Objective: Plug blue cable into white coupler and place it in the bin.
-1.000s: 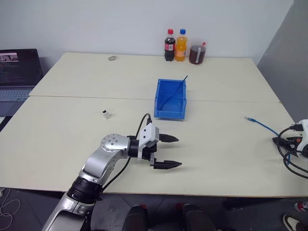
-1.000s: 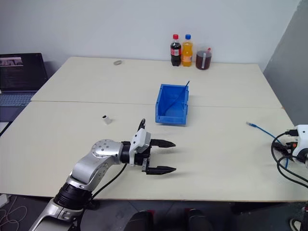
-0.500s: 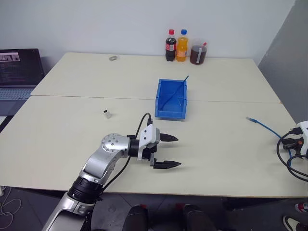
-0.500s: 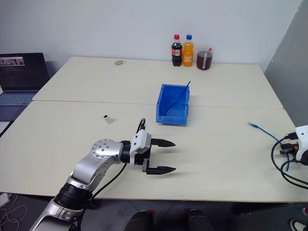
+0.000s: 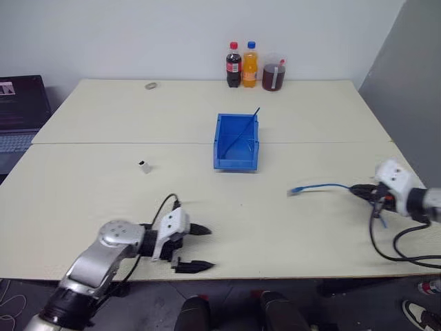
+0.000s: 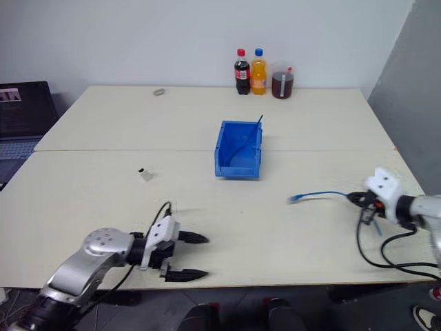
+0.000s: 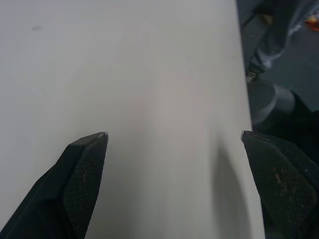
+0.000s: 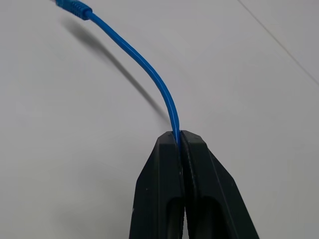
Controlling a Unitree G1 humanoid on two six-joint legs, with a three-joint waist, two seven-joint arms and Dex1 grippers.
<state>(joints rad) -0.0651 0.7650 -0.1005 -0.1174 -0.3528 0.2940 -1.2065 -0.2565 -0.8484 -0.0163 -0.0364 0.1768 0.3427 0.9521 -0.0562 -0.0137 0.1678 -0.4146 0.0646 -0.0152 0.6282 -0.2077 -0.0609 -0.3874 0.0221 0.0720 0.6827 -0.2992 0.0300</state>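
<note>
We pinch the blue cable (image 8: 149, 74) in the closed right gripper (image 5: 360, 190), plug end free above the bench (image 5: 275, 227) for insertion. The left gripper (image 5: 196, 247) hangs fully spread and empty, short of the white coupler (image 5: 143, 166); the bin (image 5: 236, 141) waits beyond.

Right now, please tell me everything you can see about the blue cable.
The blue cable is thin, bright light blue and flexible, looking like plastic. The right gripper is shut on it. From there it arches over the table toward the middle, ending in a thicker blue plug end that lies free, not joined to anything.
</note>
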